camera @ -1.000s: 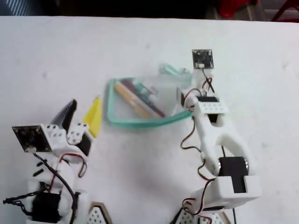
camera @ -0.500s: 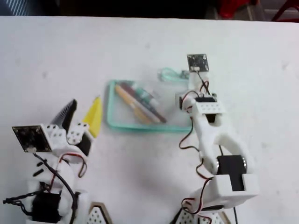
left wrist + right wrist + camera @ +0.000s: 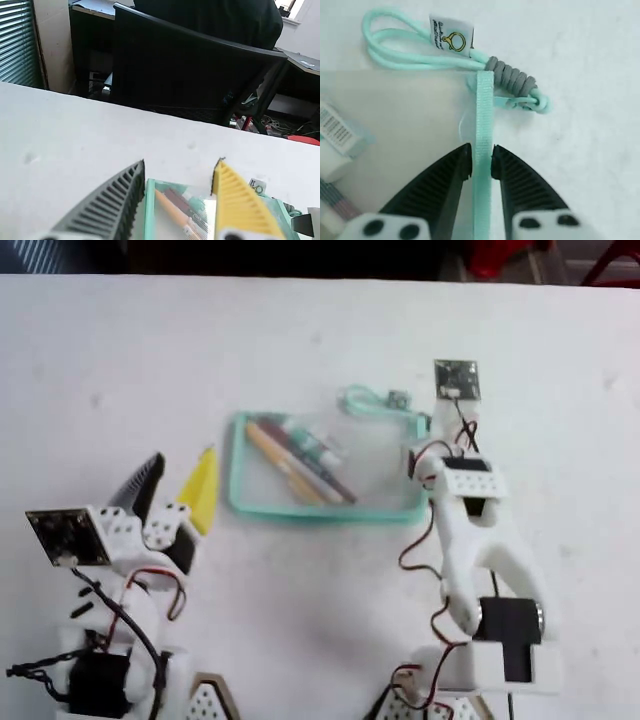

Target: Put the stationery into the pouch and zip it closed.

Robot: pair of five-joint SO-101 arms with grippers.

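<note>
Pouch (image 3: 375, 462) edge between right tool's open fingers.

I work in what looks like an office or lab room. Beyond my left tool (image 3: 181, 162), past the far edge of the white desk (image 3: 75, 120), stands a black office chair (image 3: 190, 75). Window blinds (image 3: 15, 40) hang farther off to one side, and loose cables (image 3: 272, 122) lie under a second desk (image 3: 300, 55) behind.
</note>
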